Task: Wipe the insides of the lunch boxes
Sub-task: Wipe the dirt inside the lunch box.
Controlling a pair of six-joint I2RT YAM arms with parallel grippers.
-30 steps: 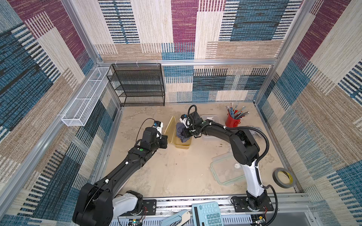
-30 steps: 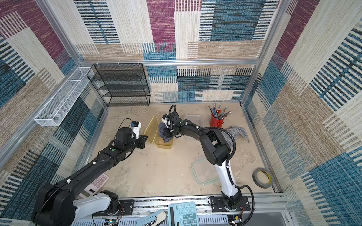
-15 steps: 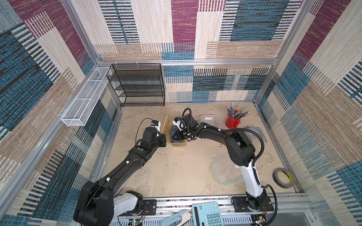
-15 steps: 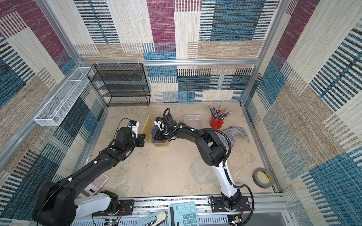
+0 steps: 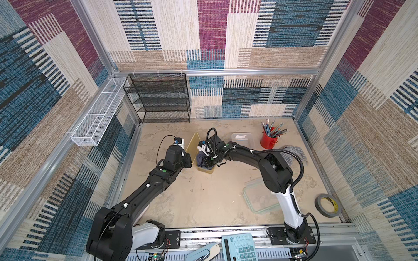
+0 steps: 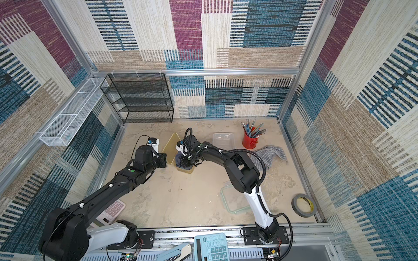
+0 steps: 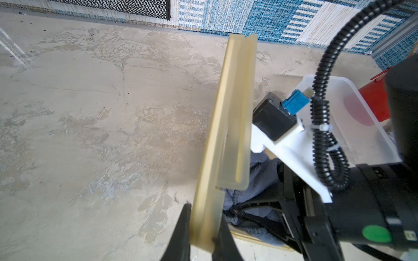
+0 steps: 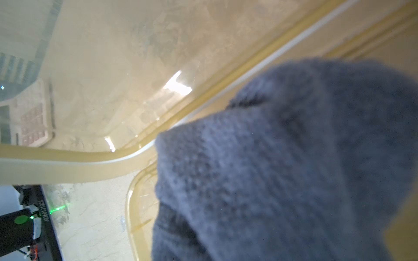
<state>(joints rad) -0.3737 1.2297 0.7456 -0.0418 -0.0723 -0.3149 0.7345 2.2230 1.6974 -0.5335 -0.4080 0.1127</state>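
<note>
On the mottled beige tabletop [image 5: 203, 203], your left gripper [image 7: 203, 223] pinches the amber lid [image 7: 226, 135] upright at the edge of the amber lunch box [image 5: 207, 170]. Your right gripper [image 5: 207, 161] is clamped on a dark cloth [image 8: 282, 169] inside that box. The frosted lunch box [image 5: 243, 138] sits near the red cup [image 5: 268, 141].

Bright, even light in both top views, edges bowed; my right wrist view blurs the grey cloth [image 8: 282, 169]; glare upper-centre on the amber lid [image 8: 140, 74].

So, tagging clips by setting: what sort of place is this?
Probably a robot lab cell: patterned fabric walls, aluminium framing, black left arm and right arm bolted to a metal rail.
</note>
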